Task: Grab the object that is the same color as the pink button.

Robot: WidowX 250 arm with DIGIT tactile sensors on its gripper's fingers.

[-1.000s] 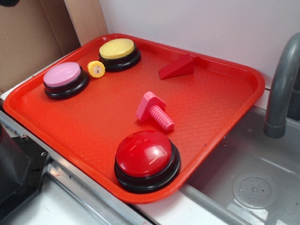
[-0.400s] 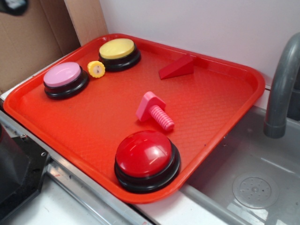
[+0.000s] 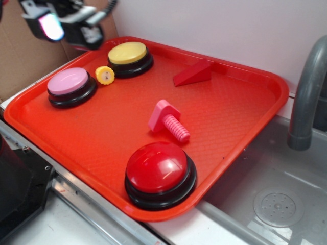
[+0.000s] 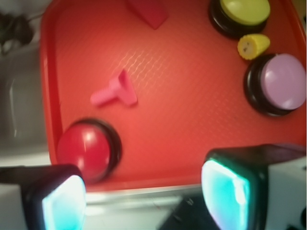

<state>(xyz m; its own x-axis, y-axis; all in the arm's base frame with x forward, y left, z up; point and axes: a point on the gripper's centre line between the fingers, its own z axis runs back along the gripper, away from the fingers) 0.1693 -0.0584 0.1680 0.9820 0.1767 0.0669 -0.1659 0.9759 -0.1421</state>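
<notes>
1. The small pink plastic toy bolt [image 3: 168,122] with its ribbed shaft lies on its side near the middle of the red plastic tray [image 3: 240,107], untouched.
2. The black end effector [image 3: 64,23] hangs above the tray's far left corner, well apart from the bolt; in the wrist view its two fingers [image 4: 230,189] stand wide apart, holding nothing.
3. The round pale pink push button on a black base [image 3: 70,86] sits near the tray's left edge, with a small yellow gear-like nut [image 3: 105,75] just beside it.
4. A yellow-topped button [image 3: 129,57] sits behind the nut, a red wedge [image 3: 193,74] lies near the far rim, and a large red domed button [image 3: 160,173] stands just in front of the bolt.
</notes>
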